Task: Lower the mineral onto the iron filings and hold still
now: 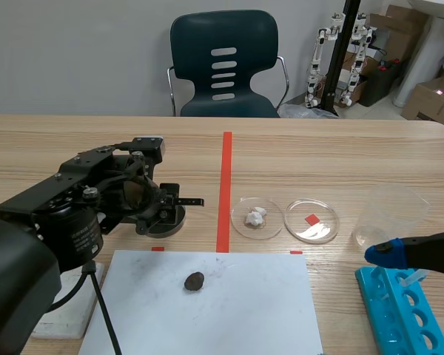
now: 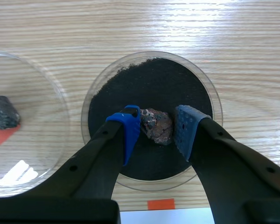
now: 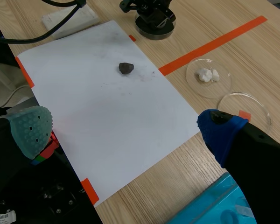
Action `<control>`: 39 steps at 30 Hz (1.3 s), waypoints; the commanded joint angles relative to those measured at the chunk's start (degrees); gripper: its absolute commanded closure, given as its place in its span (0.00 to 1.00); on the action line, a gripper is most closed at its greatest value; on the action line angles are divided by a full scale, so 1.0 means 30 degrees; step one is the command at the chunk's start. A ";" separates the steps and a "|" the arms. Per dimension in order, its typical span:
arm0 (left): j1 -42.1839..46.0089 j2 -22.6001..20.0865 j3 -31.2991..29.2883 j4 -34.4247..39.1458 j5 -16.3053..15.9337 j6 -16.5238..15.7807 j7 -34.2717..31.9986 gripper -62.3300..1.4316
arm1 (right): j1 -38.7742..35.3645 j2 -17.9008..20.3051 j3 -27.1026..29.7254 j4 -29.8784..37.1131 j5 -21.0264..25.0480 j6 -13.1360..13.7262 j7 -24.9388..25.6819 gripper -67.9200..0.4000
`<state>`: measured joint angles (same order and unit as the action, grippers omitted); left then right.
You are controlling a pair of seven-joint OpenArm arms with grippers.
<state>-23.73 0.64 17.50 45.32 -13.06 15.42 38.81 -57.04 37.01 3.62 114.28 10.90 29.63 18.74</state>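
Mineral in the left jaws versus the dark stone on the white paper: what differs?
The reddish-brown mineral is held between the left jaws over the black iron filings; the dark stone lies free on the white paper. The mineral looks mottled, the stone plain dark. Both are small lumps.

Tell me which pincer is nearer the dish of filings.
Left. The left pincer is right over the dish, shut on the mineral. The right pincer is open, far off across the paper, near the blue rack.
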 commanded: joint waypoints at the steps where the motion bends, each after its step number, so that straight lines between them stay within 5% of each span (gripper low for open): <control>1: -0.0182 0.0087 -0.0087 0.0401 0.0510 0.0044 -0.0124 0.73 | 0.0022 0.0248 0.0022 0.0087 0.0211 0.0000 0.0219 0.00; 5: 0.0619 -0.0131 -0.0087 0.2135 0.1042 0.0007 -0.0131 0.73 | 0.0022 0.0248 0.0022 0.0087 0.0211 0.0000 0.0219 0.00; 12: 0.3643 -0.1399 -0.0087 0.8619 0.1239 -0.0262 -0.0874 0.73 | 0.0022 0.0248 0.0022 0.0087 0.0211 0.0000 0.0219 0.00; 24: 1.2262 -0.5202 -0.0080 1.9329 0.1093 -0.4371 -0.7242 0.73 | 0.0022 0.0248 0.0022 0.0087 0.0211 0.0000 0.0219 0.00; 31: 1.7507 -0.7388 -0.0087 2.2046 0.1836 -0.7410 -1.1672 0.73 | 0.0022 0.0248 0.0022 0.0087 0.0211 0.0000 0.0219 0.00; 39: 2.1471 -0.7956 -0.0087 2.2688 0.2455 -0.7628 -1.3588 0.73 | 0.0022 0.0248 0.0022 0.0087 0.0211 0.0000 0.0219 0.00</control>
<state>41.34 -23.94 17.45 112.99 -5.56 -7.57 -0.73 -57.04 37.01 3.62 114.28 10.90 29.63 18.74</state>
